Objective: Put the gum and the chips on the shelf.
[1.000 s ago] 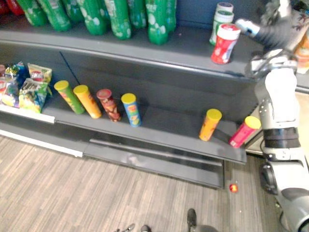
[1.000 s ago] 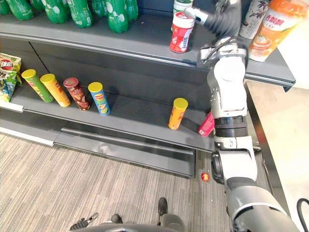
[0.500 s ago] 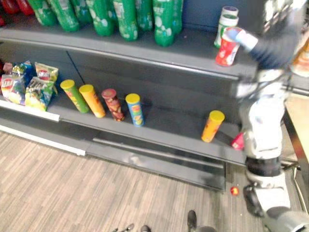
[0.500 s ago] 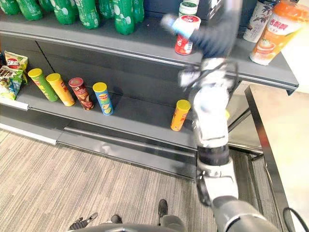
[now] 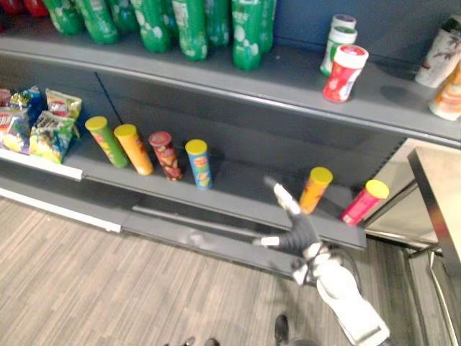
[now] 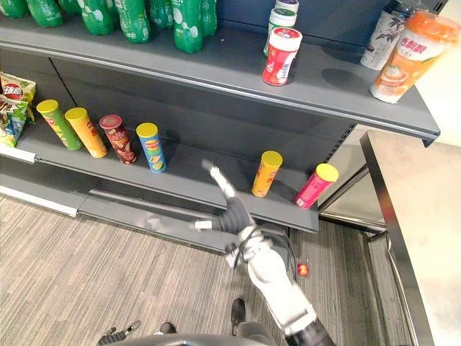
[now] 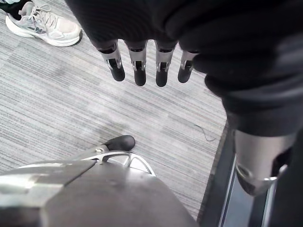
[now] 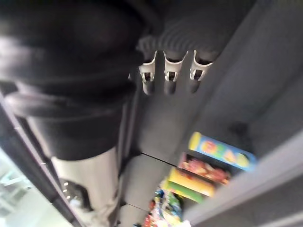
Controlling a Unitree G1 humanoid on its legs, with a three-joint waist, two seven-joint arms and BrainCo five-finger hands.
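A red gum jar with a white lid stands upright on the upper shelf, in front of a green-and-white jar. On the lower shelf, a yellow chips can and a pink one lean at the right end. My right hand hangs low in front of that shelf's edge, open and holding nothing, left of the yellow can. Its wrist view shows straight fingers with nothing in them. My left hand hangs open above the carpet.
Four more chips cans lean further left on the lower shelf, with snack bags beyond them. Green bottles line the upper shelf and drinks stand at its right end. A steel table stands to the right. A person's shoe rests on the floor.
My right arm has dropped from the upper shelf to below the lower shelf's edge. The red gum jar it held now stands on the upper shelf by itself.
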